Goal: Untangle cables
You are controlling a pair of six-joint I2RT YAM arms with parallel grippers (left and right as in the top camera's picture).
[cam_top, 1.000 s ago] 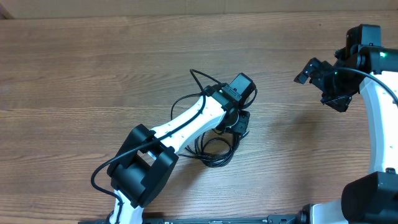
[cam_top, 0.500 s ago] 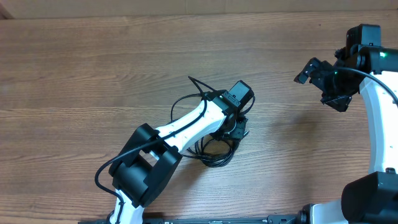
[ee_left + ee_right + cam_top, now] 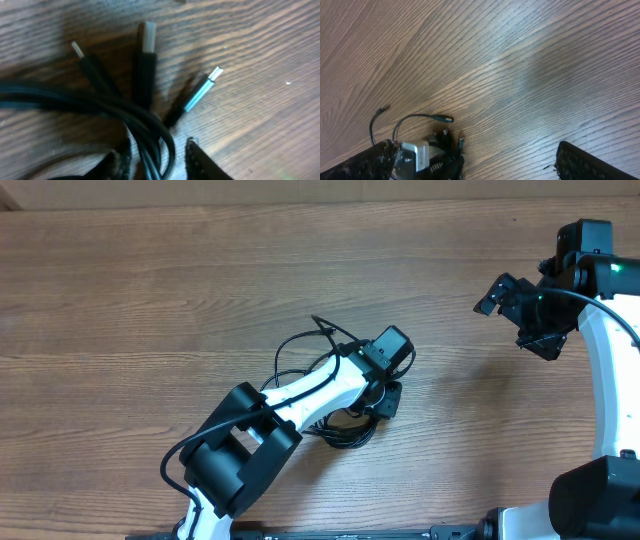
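Note:
The cables (image 3: 345, 438) are thin black wires in a small tangle at the table's middle, partly under my left arm, with one loop (image 3: 285, 350) reaching up-left. My left gripper (image 3: 385, 395) is low over the tangle. In the left wrist view its fingers (image 3: 157, 160) straddle several black strands (image 3: 150, 135), with a small gap to the right finger. Three plug ends (image 3: 146, 32) fan out on the wood ahead. My right gripper (image 3: 517, 320) is open and empty, high at the far right. Its wrist view shows the cable ends (image 3: 440, 118) in the distance.
The wooden table (image 3: 150, 300) fills the view. My left arm's white link (image 3: 310, 385) lies over part of the tangle. A thick black cord (image 3: 175, 455) curls at the left arm's base. The right arm base (image 3: 600, 500) stands at the lower right.
My left gripper shifted slightly back and down over the tangle. The upper cable loop and its free end slid down with it. The right arm has not moved.

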